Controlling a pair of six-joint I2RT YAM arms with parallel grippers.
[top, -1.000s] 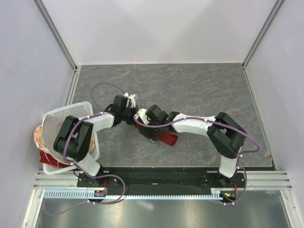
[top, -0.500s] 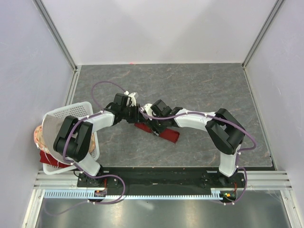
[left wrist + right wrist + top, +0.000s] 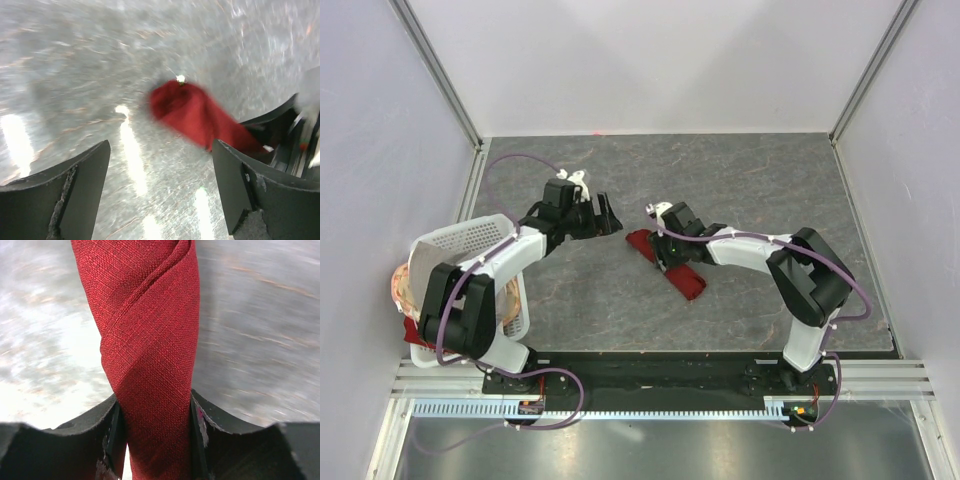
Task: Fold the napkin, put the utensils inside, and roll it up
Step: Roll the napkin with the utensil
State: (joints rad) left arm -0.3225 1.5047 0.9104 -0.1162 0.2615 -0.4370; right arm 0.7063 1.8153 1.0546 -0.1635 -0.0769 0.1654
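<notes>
The dark red napkin [image 3: 688, 282] lies rolled into a tight diagonal bundle on the grey table. My right gripper [image 3: 670, 256] is shut on the roll's middle. In the right wrist view the roll [image 3: 150, 335] fills the gap between both pads, at the right gripper [image 3: 152, 435]. My left gripper [image 3: 609, 215] hangs open to the left of the roll, apart from it. In the left wrist view, only bare table lies between the wide jaws of the left gripper [image 3: 160, 170]. Beyond them lies the napkin's end [image 3: 195, 112]. The utensils are hidden; only a tiny bright glint [image 3: 180, 79] shows at the roll's tip.
A white basket [image 3: 470, 232] stands at the table's left edge, by the left arm's base. A grey-beige cloth [image 3: 425, 268] lies over it and something dark red [image 3: 418, 332] lies in it. Pale walls close in the table on three sides.
My left gripper has opened and drawn back to the left, away from the roll. The right gripper has closed on the roll and swung it to a diagonal.
</notes>
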